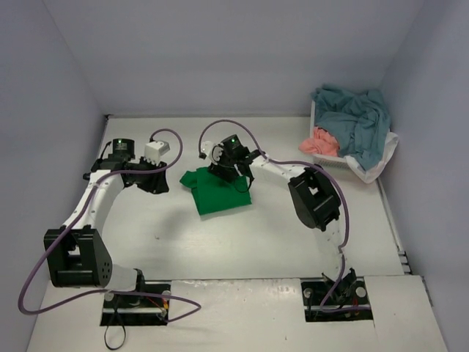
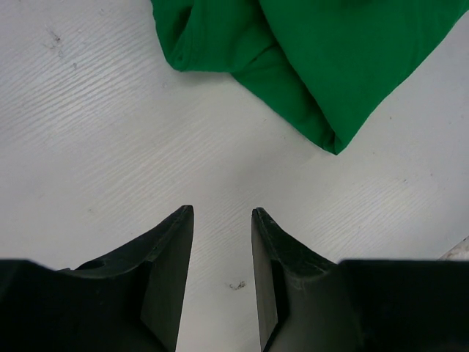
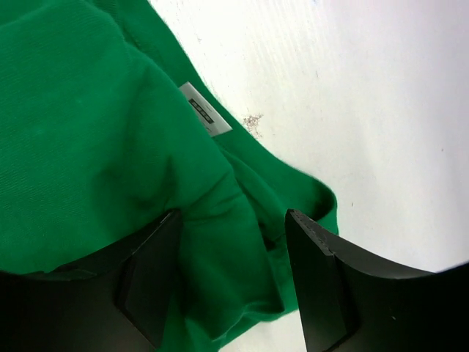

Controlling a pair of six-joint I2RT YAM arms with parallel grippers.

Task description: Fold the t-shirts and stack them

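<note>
A bright green t-shirt lies partly folded and rumpled on the table's middle. My right gripper is low over its far edge. In the right wrist view that gripper is open, with its jaws on either side of a raised fold of the green shirt, next to the shirt's white label. My left gripper is just left of the shirt. In the left wrist view it is open and empty over bare table, with the green shirt a little ahead of it.
A white mesh basket stands at the back right by the wall. It holds a teal t-shirt, a salmon pink one and white cloth hanging over its rim. Grey walls enclose the table on three sides.
</note>
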